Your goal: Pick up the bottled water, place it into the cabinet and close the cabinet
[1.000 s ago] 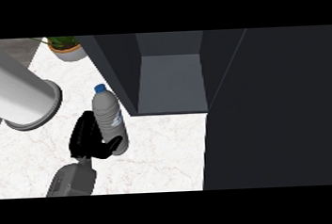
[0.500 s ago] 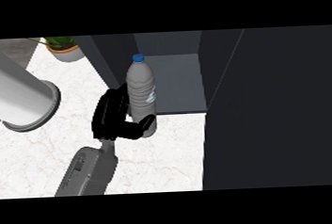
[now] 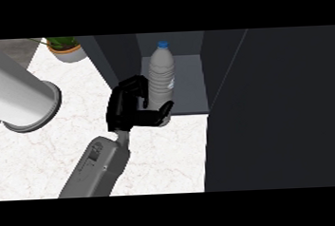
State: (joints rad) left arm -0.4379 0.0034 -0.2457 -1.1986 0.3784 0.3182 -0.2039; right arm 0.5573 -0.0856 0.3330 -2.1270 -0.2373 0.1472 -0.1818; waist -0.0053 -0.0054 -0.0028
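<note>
I am watching the right hand (image 3: 133,107) from the head view, and it is clamping the bottled water (image 3: 161,74). Its fingers (image 3: 131,88) are curling round the bottle's left side, and the thumb (image 3: 163,109) is hooking across the front, low down. The bottle is standing upright against the hand's right side and rising above it, with its blue cap (image 3: 163,44) sitting well beyond the fingertips. The hand is hiding the bottle's base, so I cannot tell whether it is resting on anything.

The cabinet (image 3: 119,60) is standing open just beyond the hand. The bottle is showing against the pale grey floor of the cabinet's compartment, at its front edge and near its left wall. The cabinet's dark door (image 3: 275,105) is filling the space to the right of the hand, apart from it.

The grey forearm (image 3: 96,168) is trailing back from the hand over the white marbled counter (image 3: 39,158). To the hand's left a large pale grey cylinder (image 3: 15,93) is standing, near but not touching. A potted plant (image 3: 66,47) is sitting beyond the hand and to its left, well apart.
</note>
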